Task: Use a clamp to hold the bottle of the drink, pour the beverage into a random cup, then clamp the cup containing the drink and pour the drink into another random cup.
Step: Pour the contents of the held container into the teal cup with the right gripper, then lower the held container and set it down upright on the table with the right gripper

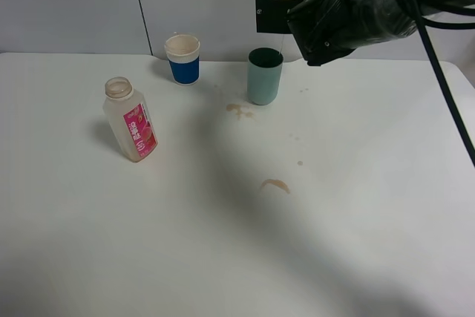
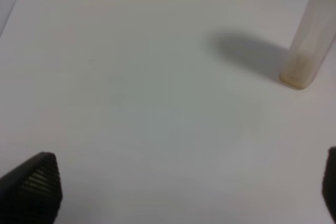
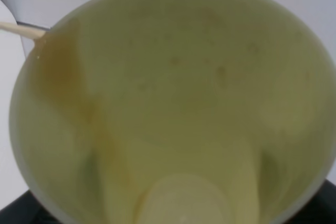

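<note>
Right wrist: tilted yellow-green cup (image 3: 173, 108) (seemingly gripped).

On the tabletop (image 1: 356, 220) the bottle (image 1: 132, 120) stands left; behind it, the paper cup (image 1: 182, 59), with the teal cup (image 1: 265, 76) to its right.

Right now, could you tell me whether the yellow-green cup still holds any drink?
Nearly empty: the yellow-green cup shows only a thin brown streak running to its rim.
</note>
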